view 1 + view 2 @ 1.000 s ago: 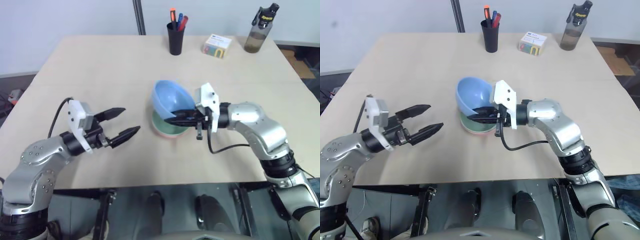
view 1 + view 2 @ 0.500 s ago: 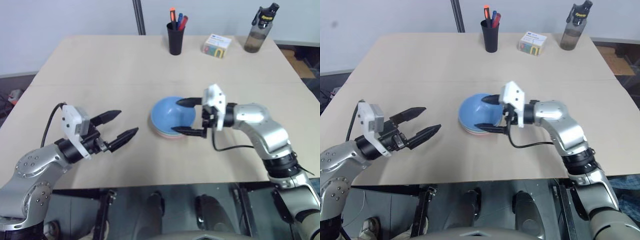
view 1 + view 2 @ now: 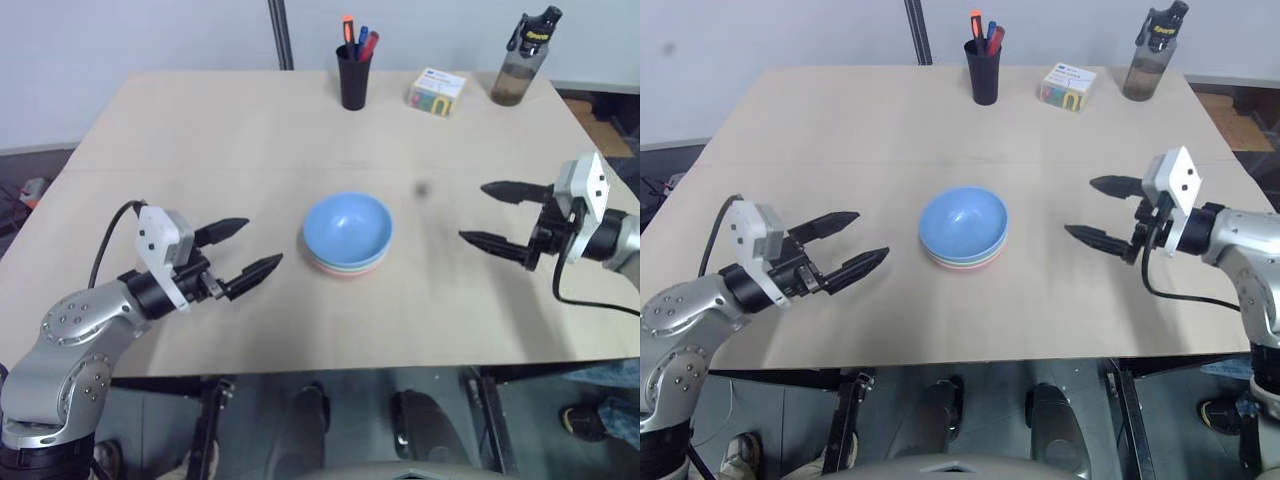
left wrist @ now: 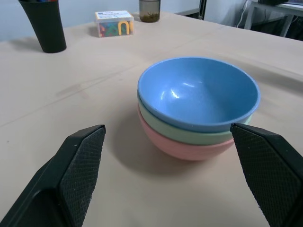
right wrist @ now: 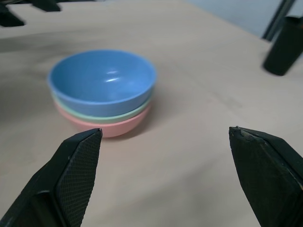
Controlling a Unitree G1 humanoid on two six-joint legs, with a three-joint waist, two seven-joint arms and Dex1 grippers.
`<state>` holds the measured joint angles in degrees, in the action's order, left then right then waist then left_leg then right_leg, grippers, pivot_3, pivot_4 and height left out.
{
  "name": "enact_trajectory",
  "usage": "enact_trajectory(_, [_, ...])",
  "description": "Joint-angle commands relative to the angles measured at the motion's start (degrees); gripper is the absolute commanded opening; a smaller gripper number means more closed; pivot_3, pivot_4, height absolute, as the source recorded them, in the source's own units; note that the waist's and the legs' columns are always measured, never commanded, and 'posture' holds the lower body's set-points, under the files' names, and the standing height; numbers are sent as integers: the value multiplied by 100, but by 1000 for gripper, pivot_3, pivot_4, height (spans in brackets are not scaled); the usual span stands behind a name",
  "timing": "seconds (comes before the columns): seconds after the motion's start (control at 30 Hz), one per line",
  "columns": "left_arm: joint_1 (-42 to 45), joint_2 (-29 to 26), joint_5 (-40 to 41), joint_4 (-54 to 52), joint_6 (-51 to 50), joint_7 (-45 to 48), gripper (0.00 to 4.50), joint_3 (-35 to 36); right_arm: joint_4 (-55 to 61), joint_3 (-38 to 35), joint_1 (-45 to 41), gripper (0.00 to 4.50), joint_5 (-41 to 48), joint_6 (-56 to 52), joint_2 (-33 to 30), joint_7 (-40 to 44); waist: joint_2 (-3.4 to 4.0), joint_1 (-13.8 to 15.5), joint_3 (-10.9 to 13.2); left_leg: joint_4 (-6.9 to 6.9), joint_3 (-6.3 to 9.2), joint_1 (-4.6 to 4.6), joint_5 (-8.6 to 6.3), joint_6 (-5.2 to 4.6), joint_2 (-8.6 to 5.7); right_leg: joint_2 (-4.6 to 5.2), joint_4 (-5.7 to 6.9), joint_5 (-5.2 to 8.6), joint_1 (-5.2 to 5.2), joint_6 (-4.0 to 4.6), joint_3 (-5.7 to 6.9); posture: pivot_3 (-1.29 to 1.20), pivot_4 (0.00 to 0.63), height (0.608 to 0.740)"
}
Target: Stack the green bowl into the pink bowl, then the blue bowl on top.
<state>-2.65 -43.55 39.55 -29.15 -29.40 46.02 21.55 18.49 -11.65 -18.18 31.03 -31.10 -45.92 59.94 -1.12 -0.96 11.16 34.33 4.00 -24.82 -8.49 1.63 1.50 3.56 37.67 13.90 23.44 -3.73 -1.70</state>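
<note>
Pale wood surface (image 3: 200,130), pale wall behind. Blue bowl (image 3: 347,226) nested in green bowl (image 4: 189,135), in pink bowl (image 4: 182,150), mid-surface, upright. Left gripper (image 3: 243,250) left of stack, right gripper (image 3: 497,215) right of it; both spread wide, empty, apart from bowls.

Honestly not much to read here. The small box (image 3: 436,91) at the far side of the table has a printed label on top and some colourful shapes on its side, one looks like a yellow arch or maybe a letter "n" in the left wrist view, but I can't make out any actual words. The bottle (image 3: 521,58) by the far corner has a yellowish mark on its dark cap, too small to read. Bowls, pen cup (image 3: 352,77) and tabletop carry no lettering I can make out.
</note>
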Motion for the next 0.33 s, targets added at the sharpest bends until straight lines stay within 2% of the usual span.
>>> enact_trajectory(0.03, [-327, -282, 264, -192, -53, 432, 4500, 430, 374, -292, 230, 4475, 410, -101, -343, 346, 0, 0, 1, 0, -3, 0, 0, 0, 0, 1, 0, 0, 0, 0, -2, 0, 150, 740])
enact_trajectory(0.2, [-797, -625, 485, -108, -111, 983, 4500, 1004, 256, -482, 392, 4475, 597, -85, -711, 613, 1, 3, 1, 2, -5, 6, -1, 0, 2, 3, 2, 2, 0, -2, -2, 0, 150, 740])
enact_trajectory(0.33, [-947, -755, 380, -57, -78, 1144, 4500, 1153, 157, -443, 366, 4475, 597, -30, -801, 659, 0, 4, 1, 3, -8, 6, -2, 1, 2, 8, 0, 2, 1, -3, -2, 0, 150, 740])
